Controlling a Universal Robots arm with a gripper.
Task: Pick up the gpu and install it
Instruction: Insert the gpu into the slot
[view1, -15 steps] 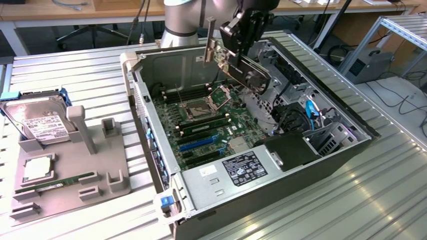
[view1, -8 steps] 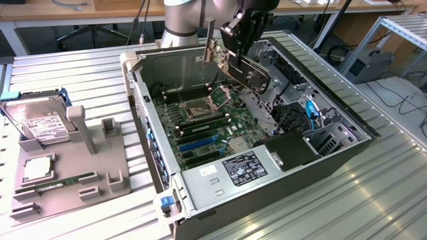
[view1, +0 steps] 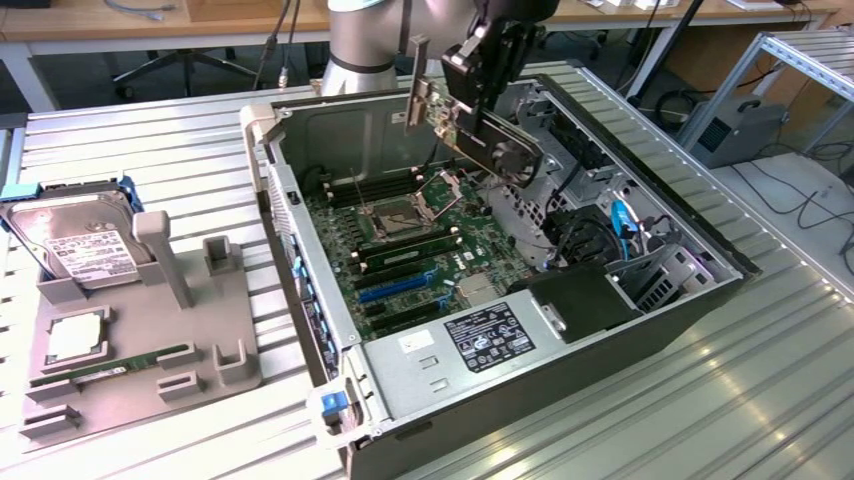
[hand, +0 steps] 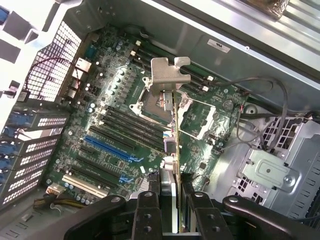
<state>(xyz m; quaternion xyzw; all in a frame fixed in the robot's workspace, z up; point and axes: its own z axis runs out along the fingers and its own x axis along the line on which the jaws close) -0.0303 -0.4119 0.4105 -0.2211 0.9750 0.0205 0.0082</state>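
The gpu (view1: 487, 140) hangs in the air above the open computer case (view1: 674, 310), tilted, with its pale metal bracket (view1: 416, 85) toward the case's rear wall. My gripper (view1: 470, 80) is shut on the card's upper edge. In the wrist view the gpu (hand: 174, 145) appears edge-on between my black fingers (hand: 145, 212), and its bracket (hand: 168, 75) hovers over the motherboard's CPU socket area. The blue expansion slots (hand: 111, 148) lie on the board below, apart from the card.
A grey fixture tray (view1: 127, 385) on the exterior view's left holds a hard drive (view1: 80, 245), a CPU (view1: 76, 338) and a green memory stick (view1: 114, 365). Inside the case are a drive cage (hand: 272, 172), loose cables (hand: 260, 107) and a grey power supply (view1: 587, 295).
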